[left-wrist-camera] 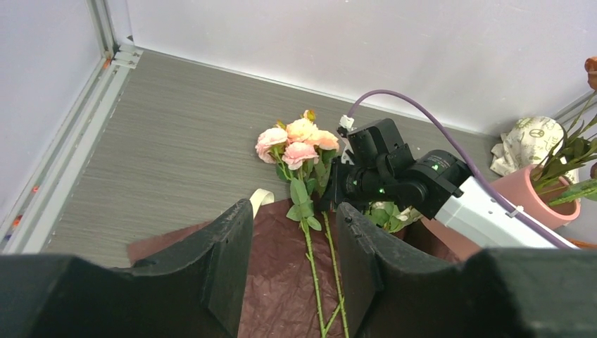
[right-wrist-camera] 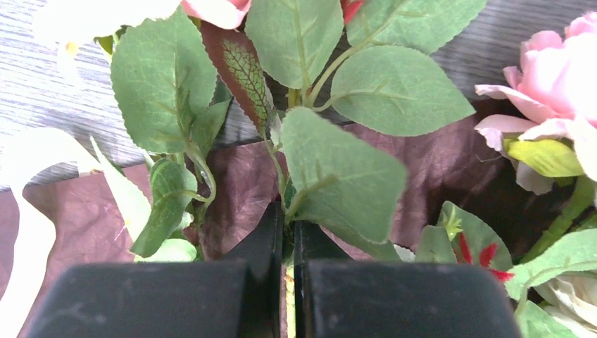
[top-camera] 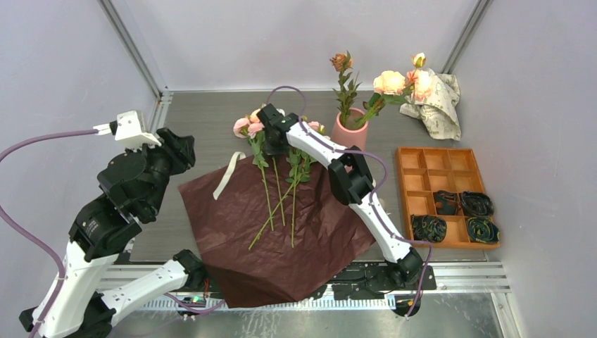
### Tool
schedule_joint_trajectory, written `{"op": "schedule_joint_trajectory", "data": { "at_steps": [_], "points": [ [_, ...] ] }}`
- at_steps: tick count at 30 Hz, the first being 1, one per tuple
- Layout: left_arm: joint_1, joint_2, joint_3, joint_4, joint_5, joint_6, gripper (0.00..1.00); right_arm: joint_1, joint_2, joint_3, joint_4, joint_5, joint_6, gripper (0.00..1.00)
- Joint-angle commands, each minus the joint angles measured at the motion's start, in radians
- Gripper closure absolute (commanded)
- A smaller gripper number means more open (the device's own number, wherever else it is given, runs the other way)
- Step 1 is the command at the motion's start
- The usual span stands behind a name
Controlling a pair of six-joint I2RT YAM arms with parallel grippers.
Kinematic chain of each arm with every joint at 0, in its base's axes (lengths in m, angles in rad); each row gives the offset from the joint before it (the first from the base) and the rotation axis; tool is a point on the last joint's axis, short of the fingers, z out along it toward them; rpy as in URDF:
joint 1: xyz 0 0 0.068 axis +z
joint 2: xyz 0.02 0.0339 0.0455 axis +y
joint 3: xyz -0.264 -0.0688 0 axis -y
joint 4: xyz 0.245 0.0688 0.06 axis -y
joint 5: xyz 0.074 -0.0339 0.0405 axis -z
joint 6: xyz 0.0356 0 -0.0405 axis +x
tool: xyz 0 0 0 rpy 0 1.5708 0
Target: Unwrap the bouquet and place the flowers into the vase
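Flowers [top-camera: 262, 158] from above loose on opened dark red paper [top-camera: 232, 225] toward table [top-camera: 197, 120] near edge, some already in vase [top-camera: 346, 134] by far edge; from left wrist, left gripper [left-wrist-camera: 294, 211] apart and empty, hovering clear; from right wrist, right gripper [right-wrist-camera: 287, 225] clamped on 1 stem [right-wrist-camera: 289, 303], ready for lifting.

- The left arm [top-camera: 112, 211] sits folded and raised at 8 o'clock in the top view.
- The left end effector [left-wrist-camera: 294, 264] hangs with its jaws apart, holding nothing.
- The right arm [top-camera: 352, 179] stretches from 5 o'clock toward 11 o'clock.
- The right end effector [right-wrist-camera: 288, 232] has its jaws nearly together, seemingly pinching a flower stem [right-wrist-camera: 280, 184].
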Motion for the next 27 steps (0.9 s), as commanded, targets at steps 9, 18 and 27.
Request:
{"op": "schedule_joint_trajectory", "data": {
  "at_steps": [9,18,27],
  "points": [
    [-0.001,-0.023,0.005,0.021,-0.010,-0.015,0.51,-0.004,-0.317,-0.153,0.103,0.098,-0.034,0.99],
    [-0.001,-0.031,0.002,0.020,-0.002,-0.022,0.51,0.020,-0.593,-0.214,0.142,0.129,-0.105,0.99],
    [-0.002,-0.024,-0.012,0.032,0.012,-0.032,0.51,0.126,-0.905,-0.268,0.298,0.330,-0.399,0.99]
  ]
}}
